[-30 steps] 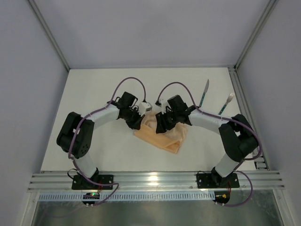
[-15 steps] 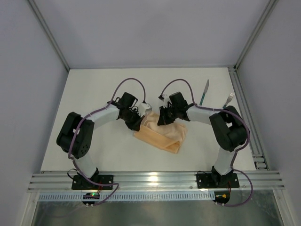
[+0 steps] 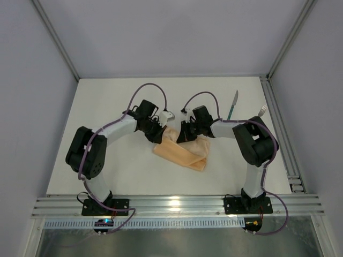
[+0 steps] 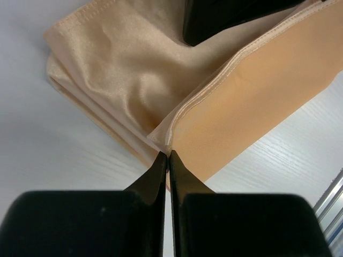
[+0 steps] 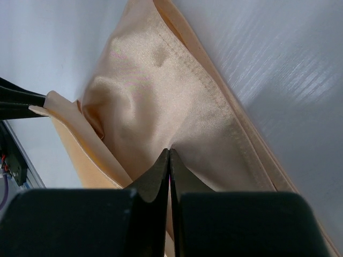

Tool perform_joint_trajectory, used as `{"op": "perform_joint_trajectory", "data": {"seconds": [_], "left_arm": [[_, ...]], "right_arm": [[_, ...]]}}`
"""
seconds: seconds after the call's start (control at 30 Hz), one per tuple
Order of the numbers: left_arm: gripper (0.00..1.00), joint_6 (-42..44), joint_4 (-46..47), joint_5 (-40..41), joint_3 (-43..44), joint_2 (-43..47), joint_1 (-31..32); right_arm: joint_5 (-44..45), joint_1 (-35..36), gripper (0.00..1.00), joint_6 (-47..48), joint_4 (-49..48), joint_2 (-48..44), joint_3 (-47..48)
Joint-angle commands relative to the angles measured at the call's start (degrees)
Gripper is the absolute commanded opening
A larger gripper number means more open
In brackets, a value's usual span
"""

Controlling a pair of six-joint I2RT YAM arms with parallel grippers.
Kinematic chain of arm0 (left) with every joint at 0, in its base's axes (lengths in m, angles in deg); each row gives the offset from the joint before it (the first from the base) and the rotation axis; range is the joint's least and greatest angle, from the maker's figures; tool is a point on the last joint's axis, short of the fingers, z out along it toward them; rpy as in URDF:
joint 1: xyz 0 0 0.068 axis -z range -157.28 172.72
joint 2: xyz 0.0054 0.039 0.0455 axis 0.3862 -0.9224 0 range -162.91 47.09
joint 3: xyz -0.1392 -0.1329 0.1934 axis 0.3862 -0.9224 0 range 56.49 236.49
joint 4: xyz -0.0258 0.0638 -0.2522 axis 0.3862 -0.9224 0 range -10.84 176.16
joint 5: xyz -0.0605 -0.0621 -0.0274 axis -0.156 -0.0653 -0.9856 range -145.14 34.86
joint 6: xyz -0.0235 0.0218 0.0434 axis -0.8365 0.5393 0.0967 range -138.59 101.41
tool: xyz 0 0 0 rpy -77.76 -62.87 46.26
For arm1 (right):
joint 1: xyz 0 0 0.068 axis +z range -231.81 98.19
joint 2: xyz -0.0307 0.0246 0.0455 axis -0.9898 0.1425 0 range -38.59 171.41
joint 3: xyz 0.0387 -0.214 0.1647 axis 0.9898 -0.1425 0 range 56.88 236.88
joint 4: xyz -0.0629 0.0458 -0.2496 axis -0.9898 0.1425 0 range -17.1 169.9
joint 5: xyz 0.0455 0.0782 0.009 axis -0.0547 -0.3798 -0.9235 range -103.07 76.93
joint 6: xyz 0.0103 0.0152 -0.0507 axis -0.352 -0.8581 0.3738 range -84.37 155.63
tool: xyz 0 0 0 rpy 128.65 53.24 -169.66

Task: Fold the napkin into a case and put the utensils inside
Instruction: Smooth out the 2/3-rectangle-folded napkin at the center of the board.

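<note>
The peach-orange napkin (image 3: pixel 185 154) lies folded in a slanted band at the table's middle. My left gripper (image 3: pixel 161 137) is at its far left end, shut on a hemmed corner of the napkin (image 4: pixel 123 69), as the left wrist view's gripper (image 4: pixel 169 154) shows. My right gripper (image 3: pixel 183 137) is shut on a pinch of the upper layer of the napkin (image 5: pixel 161 101), seen at the gripper (image 5: pixel 170 151). The two grippers stand close together. At the back right lie the teal-handled knife (image 3: pixel 232 105) and the fork (image 3: pixel 260 112), its handle partly behind the right arm.
An aluminium rail (image 3: pixel 277 120) runs along the table's right edge and another rail (image 3: pixel 177 203) along the front by the arm bases. Grey walls close in the left, back and right sides.
The right gripper has shut on the napkin's upper layer. Both grippers have shifted towards the back, and the right arm's elbow has swung inward. The napkin now lies narrower.
</note>
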Motion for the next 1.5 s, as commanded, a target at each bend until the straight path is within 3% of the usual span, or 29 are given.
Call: {"op": "perform_joint_trajectory", "data": {"seconds": [0.0, 0.3, 0.5, 0.67, 0.8, 1.03, 1.13, 1.47], "left_arm": [[0.00, -1.41, -0.30, 2.30, 2.38, -2.53, -0.23], [0.00, -2.56, -2.15, 4.77, 2.21, -6.67, -0.23], [0.00, -2.56, -1.89, 4.68, 1.68, -6.14, -0.23], [0.01, -2.82, -1.89, 4.51, 1.42, -5.35, -0.23], [0.04, -2.82, -1.80, 4.86, 1.33, -4.91, -0.23], [0.07, -2.38, -1.98, 5.65, 0.36, -3.95, -0.23], [0.02, -1.86, -1.98, 6.26, -0.78, -2.98, -0.23], [0.00, 0.25, -5.93, 6.79, -4.03, 3.08, -0.32]], "right_arm": [[0.67, 0.49, 0.04, 1.22, -0.04, 0.22, -0.76], [1.02, 0.58, 0.04, 4.82, 4.52, -2.94, 1.26], [6.90, 1.63, 0.04, 8.34, 10.15, -11.63, 3.20], [8.58, 4.79, 0.04, 6.94, 10.51, -20.50, -3.12], [6.04, 7.43, 0.04, 2.20, 4.37, -24.21, -13.20], [11.03, 6.65, 0.04, 1.66, 2.94, -22.99, -18.86], [15.94, 6.12, 0.04, 2.10, 3.73, -23.16, -20.97], [15.96, 6.03, 0.04, 0.96, 5.49, -21.66, -20.10]]}}
